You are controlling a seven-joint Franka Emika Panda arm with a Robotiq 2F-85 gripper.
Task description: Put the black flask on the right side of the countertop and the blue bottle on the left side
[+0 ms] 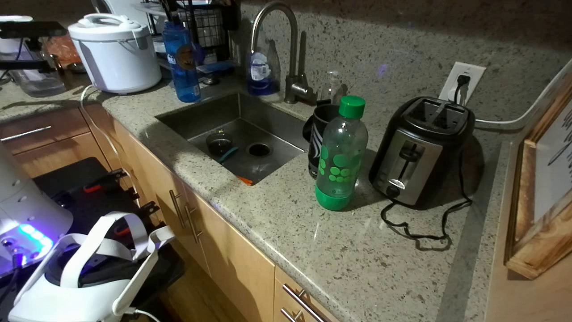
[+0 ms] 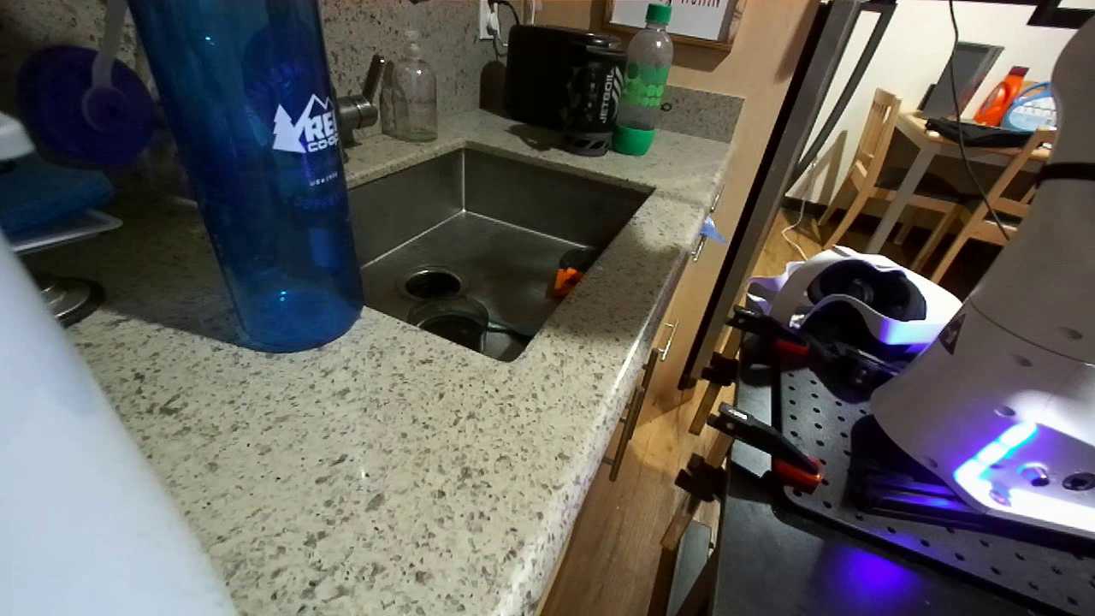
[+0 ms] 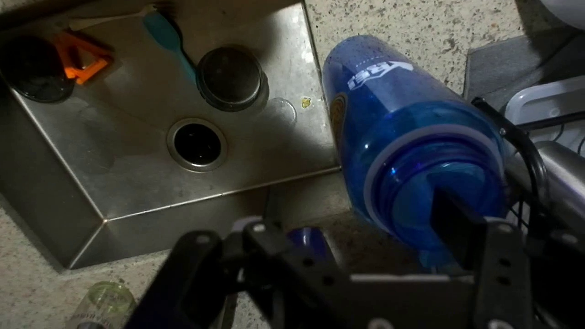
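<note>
On the left of the tabletop (image 1: 348, 264) I see the cooker (image 1: 116, 62), and right of it the blue bottle (image 1: 183, 67), standing by the left edge of the sink (image 1: 268, 127), where my hand (image 3: 356, 228) is spread with one finger showing across the bottle's mouth; whether that finger is inside or only above it I can't tell from the wrist view. Right of the sink the flask (image 2: 590, 107) stands on the tabletop, with the green bottle (image 1: 342, 156) close by on its near side and the toaster (image 1: 420, 156) further right.
</note>
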